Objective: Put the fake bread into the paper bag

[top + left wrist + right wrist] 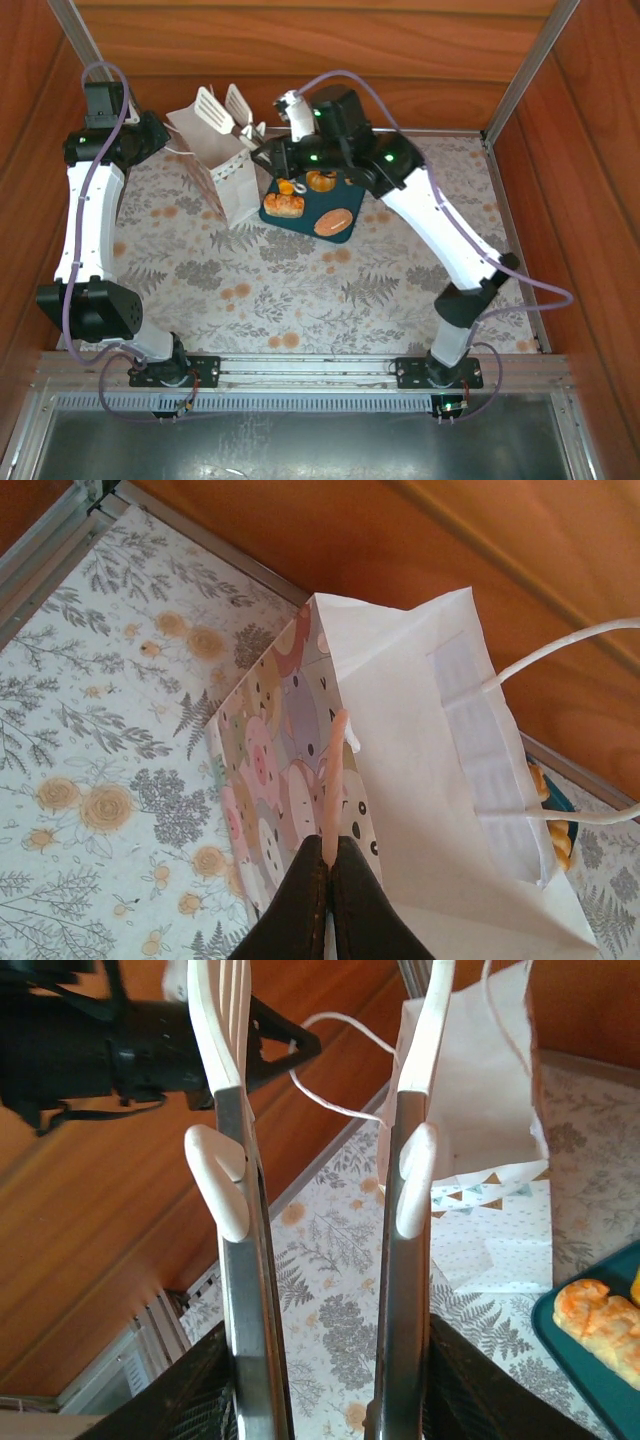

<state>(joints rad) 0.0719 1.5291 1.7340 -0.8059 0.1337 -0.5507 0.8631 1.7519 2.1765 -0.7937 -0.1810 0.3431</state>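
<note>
Four pieces of fake bread lie on a teal tray on the floral tabletop, between wooden walls. Left hand pinches shut the handle of the paper bag; right hand holds white tongs, spread open.

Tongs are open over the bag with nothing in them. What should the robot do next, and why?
Probably swing the right hand over to the tray and lower the tongs around a bread. The tongs look empty, bread lies on the tray, and the left hand is holding the bag ready.
</note>
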